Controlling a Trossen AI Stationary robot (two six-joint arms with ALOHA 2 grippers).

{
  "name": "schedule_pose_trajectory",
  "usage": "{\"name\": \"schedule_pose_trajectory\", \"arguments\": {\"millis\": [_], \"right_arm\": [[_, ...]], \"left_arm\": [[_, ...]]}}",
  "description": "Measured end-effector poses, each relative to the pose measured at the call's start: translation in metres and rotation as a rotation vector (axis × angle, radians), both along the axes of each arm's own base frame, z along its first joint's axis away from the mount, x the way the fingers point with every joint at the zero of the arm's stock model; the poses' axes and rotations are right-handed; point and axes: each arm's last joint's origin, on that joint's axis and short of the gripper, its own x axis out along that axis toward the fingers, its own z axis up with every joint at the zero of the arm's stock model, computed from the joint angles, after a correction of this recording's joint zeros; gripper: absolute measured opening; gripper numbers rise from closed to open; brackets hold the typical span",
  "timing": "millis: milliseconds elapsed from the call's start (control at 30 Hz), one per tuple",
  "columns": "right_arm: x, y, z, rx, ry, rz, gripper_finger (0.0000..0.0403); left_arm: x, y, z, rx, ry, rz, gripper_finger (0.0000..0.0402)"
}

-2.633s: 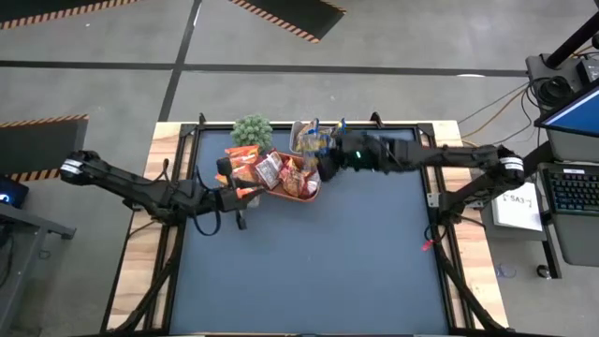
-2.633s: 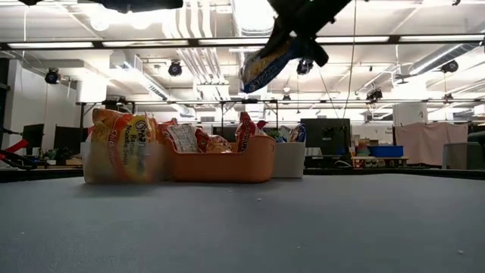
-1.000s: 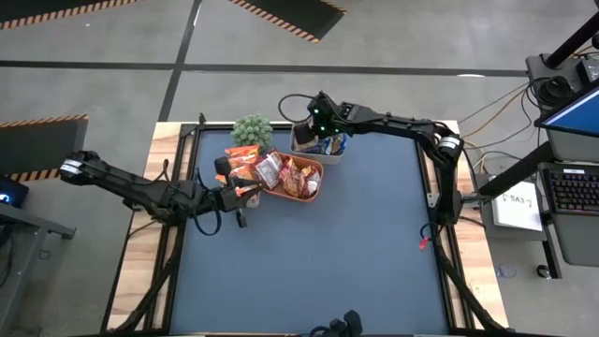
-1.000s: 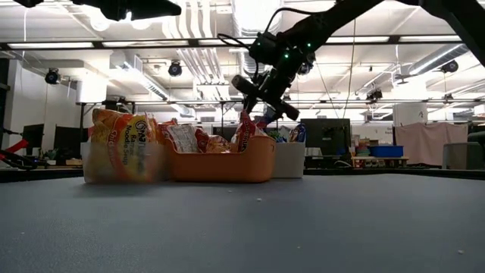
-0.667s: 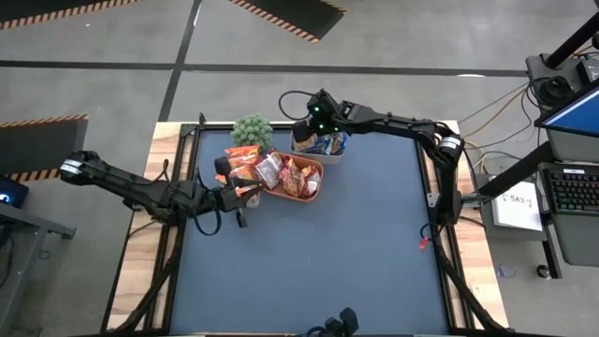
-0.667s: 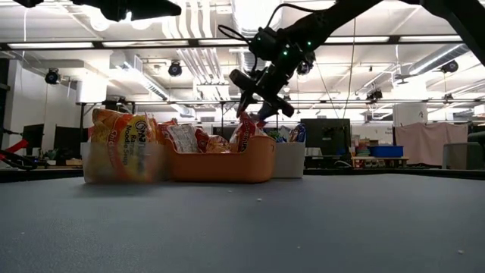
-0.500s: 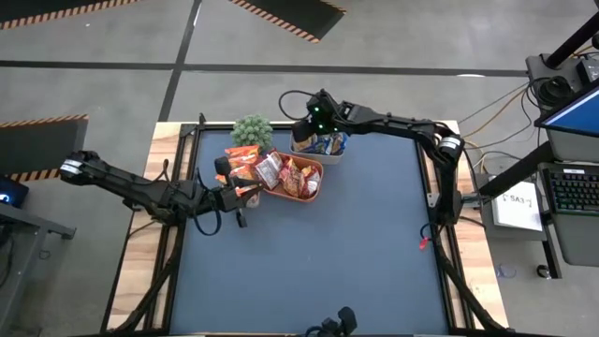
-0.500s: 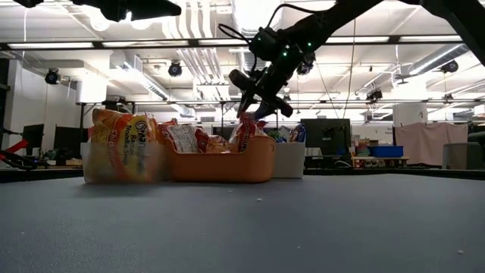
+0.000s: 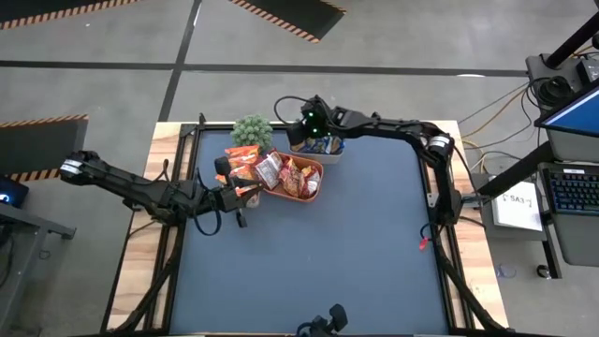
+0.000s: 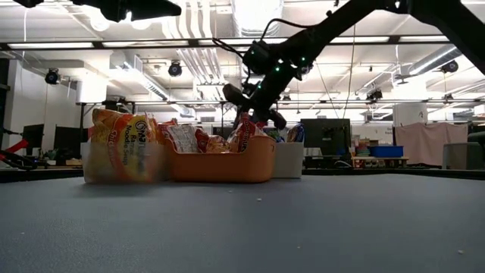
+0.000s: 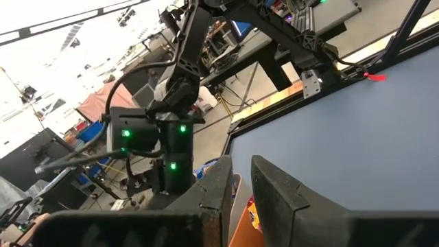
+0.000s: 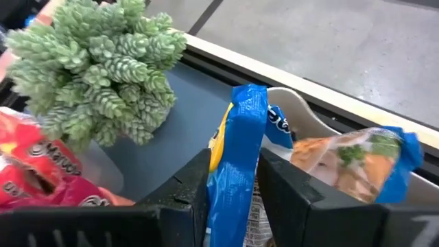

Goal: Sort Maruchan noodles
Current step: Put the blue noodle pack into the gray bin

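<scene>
My right gripper (image 9: 299, 129) reaches over the clear tub (image 9: 323, 145) at the table's far edge and is shut on a blue-and-yellow noodle packet (image 12: 236, 137) standing in it. A second packet (image 12: 350, 158) lies in that tub. The orange tray (image 9: 314, 192) beside it holds several red and orange packets. Another clear tub (image 10: 121, 163) to the tray's left holds orange packets. My left gripper (image 9: 239, 194) hangs high over that left tub, its fingers (image 11: 274, 199) close together with nothing showing between them. My right gripper pinches the blue-and-yellow packet between its two fingers (image 12: 195, 185), on the packet's flat faces below its top edge (image 12: 247, 96). The packet stands on edge, its lower part inside the clear tub's rim (image 12: 302, 113). The lower end is hidden by the fingers.
A small green plant (image 9: 253, 131) stands at the far edge, just left of the right gripper and behind the left tub. The tubs and tray crowd the far left middle of the blue mat (image 9: 356, 253). The mat's near and right parts lie away from them.
My right gripper has carried the blue-and-yellow packet from above the tray's right side to the far clear tub. In the last second it has gone a little toward the table's left edge and slightly down. My left arm has kept still.
</scene>
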Motion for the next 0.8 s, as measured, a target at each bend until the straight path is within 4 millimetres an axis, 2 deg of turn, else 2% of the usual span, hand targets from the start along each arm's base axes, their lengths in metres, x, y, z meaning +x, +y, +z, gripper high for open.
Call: {"name": "schedule_pose_trajectory", "arguments": {"millis": [200, 400, 667, 800], "right_arm": [[0.0, 0.0, -0.003, -0.009, 0.016, -0.005, 0.0105], [-0.002, 0.002, 0.004, -0.006, 0.011, 0.0, 0.0113], [-0.003, 0.002, 0.011, 0.006, 0.04, 0.009, 0.0174], [-0.005, 0.004, 0.029, -0.034, 0.037, 0.037, 0.0202]], "left_arm": [[0.0, 0.0, 0.0, 0.002, 0.001, 0.0, 0.0039], [0.0, 0.0, 0.0, 0.002, 0.001, 0.0, 0.0039], [0.0, 0.0, 0.0, 0.003, 0.001, 0.0, 0.0039], [-0.003, 0.001, -0.002, 0.008, 0.007, -0.001, 0.0039]]}}
